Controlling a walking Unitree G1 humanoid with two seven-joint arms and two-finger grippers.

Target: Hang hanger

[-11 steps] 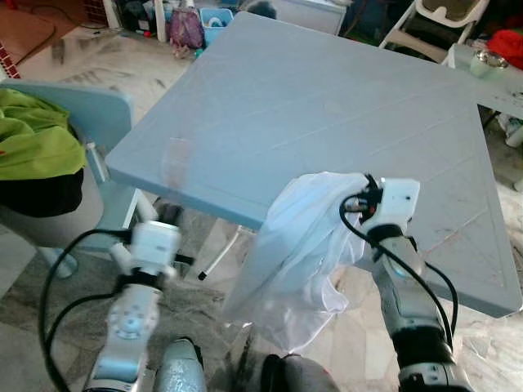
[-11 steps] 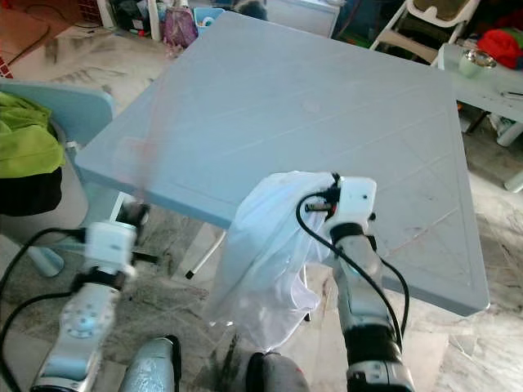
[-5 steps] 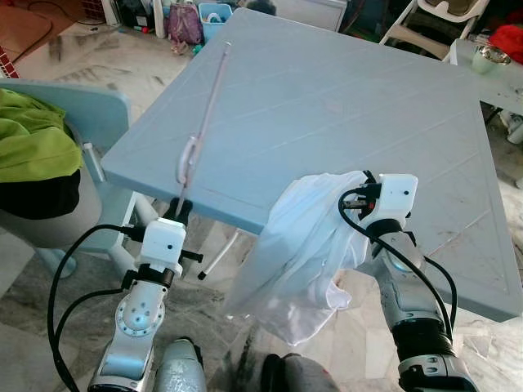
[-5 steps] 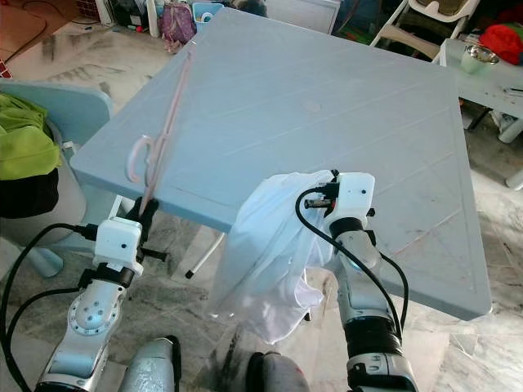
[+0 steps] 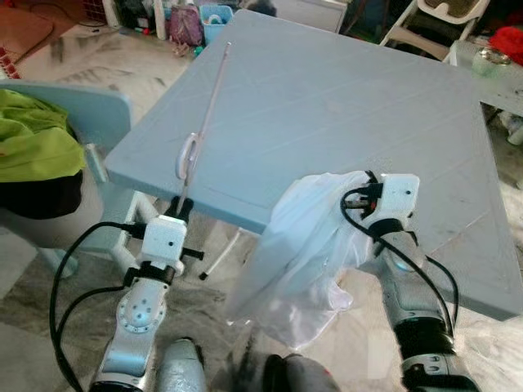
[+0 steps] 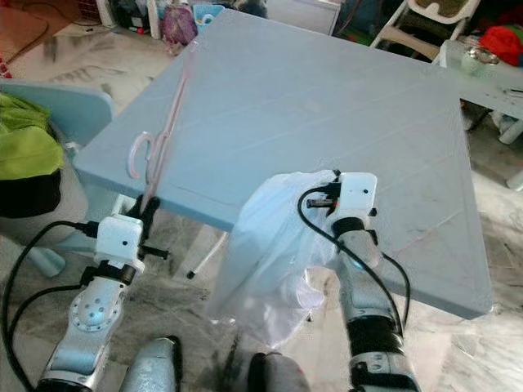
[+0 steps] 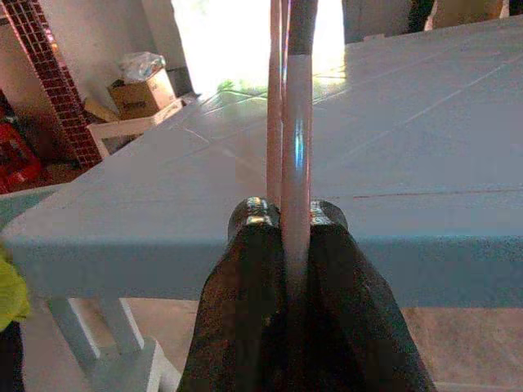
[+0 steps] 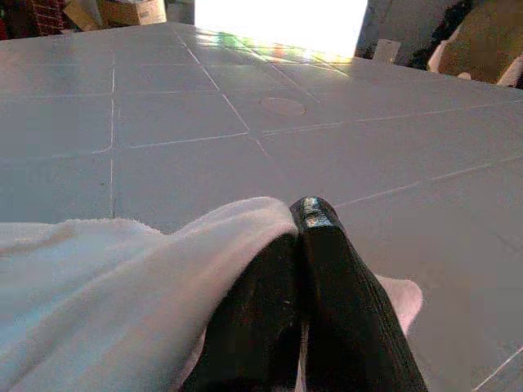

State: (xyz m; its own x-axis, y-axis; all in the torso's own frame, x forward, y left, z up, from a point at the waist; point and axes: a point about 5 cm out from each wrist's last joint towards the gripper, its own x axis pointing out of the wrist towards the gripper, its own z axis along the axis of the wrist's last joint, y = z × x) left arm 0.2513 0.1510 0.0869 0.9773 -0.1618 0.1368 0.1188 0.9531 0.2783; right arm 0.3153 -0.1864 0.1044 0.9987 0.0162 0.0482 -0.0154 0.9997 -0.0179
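Observation:
A thin pink hanger (image 5: 204, 118) stands up from my left gripper (image 5: 181, 207), which is shut on its lower end just in front of the table's near edge. Its hook (image 5: 187, 155) curls out to the left, and in the left wrist view the hanger (image 7: 294, 122) runs up between the closed fingers (image 7: 245, 278). My right gripper (image 8: 302, 224) is shut on a white garment (image 5: 306, 253). The cloth hangs down from the table's near edge toward the floor. In the right wrist view the white garment (image 8: 122, 278) bunches beside the black fingers (image 8: 335, 286).
A large light-blue table (image 5: 327, 106) stretches ahead. A light-blue chair (image 5: 90, 110) with green clothing (image 5: 33, 143) stands at the left. White chairs (image 5: 433, 20), a red item (image 5: 507, 41) and clutter sit behind the table. Marble floor lies below.
A second ago the hanger was a blurred streak and the left arm was in motion; now it is held steady and upright. The right gripper and garment stayed put.

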